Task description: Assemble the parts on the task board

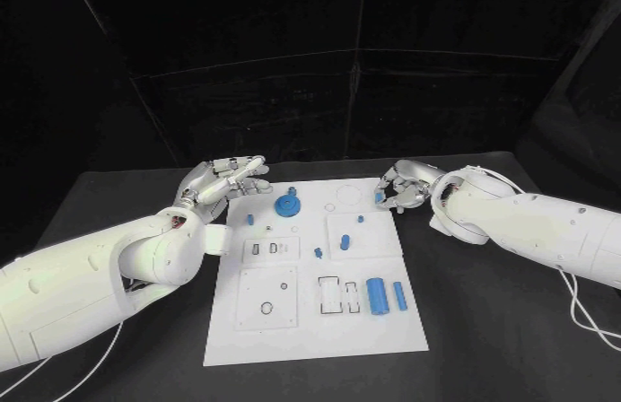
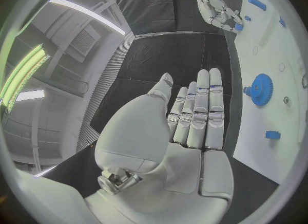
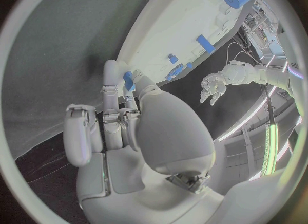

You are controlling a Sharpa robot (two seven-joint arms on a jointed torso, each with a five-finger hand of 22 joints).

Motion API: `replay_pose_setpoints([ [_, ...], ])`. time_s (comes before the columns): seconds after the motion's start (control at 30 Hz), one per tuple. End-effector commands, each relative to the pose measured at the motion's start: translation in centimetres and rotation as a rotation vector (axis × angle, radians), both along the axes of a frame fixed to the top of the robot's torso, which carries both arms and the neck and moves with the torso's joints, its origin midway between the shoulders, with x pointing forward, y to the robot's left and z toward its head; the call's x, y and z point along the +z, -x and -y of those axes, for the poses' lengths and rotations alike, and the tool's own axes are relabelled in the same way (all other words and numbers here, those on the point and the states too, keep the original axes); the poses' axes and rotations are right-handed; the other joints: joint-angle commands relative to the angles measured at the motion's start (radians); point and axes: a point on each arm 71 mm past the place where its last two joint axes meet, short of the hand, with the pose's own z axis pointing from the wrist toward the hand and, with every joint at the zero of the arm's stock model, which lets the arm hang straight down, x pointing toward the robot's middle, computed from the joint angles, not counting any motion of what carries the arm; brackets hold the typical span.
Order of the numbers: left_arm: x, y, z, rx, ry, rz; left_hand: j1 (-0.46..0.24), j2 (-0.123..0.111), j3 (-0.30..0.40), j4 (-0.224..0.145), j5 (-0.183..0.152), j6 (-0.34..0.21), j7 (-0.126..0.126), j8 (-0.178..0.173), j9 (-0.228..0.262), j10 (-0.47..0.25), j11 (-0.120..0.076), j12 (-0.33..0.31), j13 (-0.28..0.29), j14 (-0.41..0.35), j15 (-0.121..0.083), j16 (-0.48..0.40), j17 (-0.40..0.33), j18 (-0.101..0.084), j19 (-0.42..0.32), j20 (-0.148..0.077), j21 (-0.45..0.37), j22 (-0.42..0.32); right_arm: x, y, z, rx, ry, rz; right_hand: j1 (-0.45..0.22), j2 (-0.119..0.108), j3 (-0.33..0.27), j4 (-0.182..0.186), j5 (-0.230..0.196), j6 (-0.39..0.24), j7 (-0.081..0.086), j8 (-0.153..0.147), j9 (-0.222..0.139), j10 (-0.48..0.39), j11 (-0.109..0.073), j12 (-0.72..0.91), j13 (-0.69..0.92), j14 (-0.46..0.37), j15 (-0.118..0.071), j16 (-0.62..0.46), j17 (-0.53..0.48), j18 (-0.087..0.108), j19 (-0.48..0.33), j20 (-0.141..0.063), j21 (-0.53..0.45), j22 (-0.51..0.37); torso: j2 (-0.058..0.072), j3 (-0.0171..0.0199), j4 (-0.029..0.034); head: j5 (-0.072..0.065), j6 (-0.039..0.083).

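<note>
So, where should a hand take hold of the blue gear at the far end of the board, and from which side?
Probably by the toothed rim of the gear, from above. It lies flat on the board, so its sides sit too low for a sideways approach, and the rim gives fingers two opposite edges. The open left hand hovers nearest; a small knob sticks out beside it.
</note>
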Motion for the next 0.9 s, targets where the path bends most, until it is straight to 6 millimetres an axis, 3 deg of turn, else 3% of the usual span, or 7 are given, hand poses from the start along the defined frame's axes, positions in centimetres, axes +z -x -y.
replay_pose_setpoints([
  [0.03,0.2,0.0,0.1,-0.013,0.004,0.008,0.001,0.007,0.000,-0.006,0.005,0.007,0.001,-0.004,0.000,0.008,0.000,-0.006,-0.001,-0.006,0.003,-0.006,0.001,0.004,-0.006,0.002,-0.004,-0.001,0.1,0.0,-0.1,-0.001,0.009,0.001,-0.002,0.010,0.008,-0.001,-0.004,0.013,-0.001,0.006,0.001,0.109,0.002,0.003,0.263,0.030,0.006,0.003,-0.001,-0.016,0.062,0.002,0.004,0.158,0.000,0.0002,0.0003,-0.001,0.000],
  [0.27,0.2,0.0,0.1,-0.013,0.004,0.008,0.001,0.007,0.000,-0.006,0.005,0.007,0.001,-0.004,0.000,0.008,0.000,-0.006,-0.001,-0.006,0.003,-0.006,0.001,0.004,-0.006,0.002,-0.004,-0.001,0.1,-0.1,-0.1,-0.015,0.010,0.018,-0.009,0.022,0.020,-0.002,-0.005,0.036,-0.005,0.009,0.002,0.109,-0.001,0.003,0.263,0.030,0.005,0.004,-0.001,-0.016,0.062,0.001,0.004,0.158,0.000,0.0002,0.0002,0.000,0.000],
  [0.6,0.1,0.0,-0.1,-0.009,0.002,0.008,0.001,0.007,0.000,-0.006,0.005,0.007,0.001,-0.004,0.000,0.008,0.000,-0.006,-0.001,-0.006,0.003,-0.006,0.001,0.004,-0.006,0.002,-0.004,-0.001,0.8,0.2,-0.2,-0.035,0.003,0.091,-0.010,0.056,0.059,-0.007,0.003,0.065,-0.015,0.008,0.001,0.109,-0.010,0.003,0.263,0.030,0.000,0.004,0.000,-0.016,0.062,-0.003,0.004,0.158,-0.001,0.0001,-0.0003,0.002,-0.001],
  [0.73,0.2,0.0,-0.3,-0.006,0.001,0.008,0.001,0.007,0.000,-0.006,0.005,0.007,0.001,-0.004,0.000,0.008,0.000,-0.006,-0.001,-0.006,0.003,-0.006,0.001,0.004,-0.006,0.002,-0.004,-0.001,1.3,1.0,-0.2,-0.031,0.000,0.113,-0.012,0.057,0.062,-0.008,0.004,0.066,-0.016,0.007,0.000,0.109,-0.010,0.003,0.263,0.029,0.000,0.004,0.000,-0.016,0.062,-0.003,0.004,0.158,-0.002,-0.0018,-0.0004,-0.001,0.002],
  [0.9,0.2,0.1,-0.4,-0.005,0.000,0.009,0.001,0.007,0.000,-0.006,0.005,0.007,0.001,-0.004,0.000,0.008,0.000,-0.006,-0.001,-0.006,0.003,-0.006,0.001,0.004,-0.006,0.002,-0.004,-0.001,2.0,2.4,-0.9,-0.022,-0.002,0.129,-0.019,0.055,0.068,-0.008,-0.011,0.070,-0.016,0.004,-0.001,0.109,-0.011,0.003,0.263,0.030,0.000,0.005,0.001,-0.016,0.062,-0.004,0.004,0.159,-0.007,-0.0074,-0.0027,0.000,0.005],
])
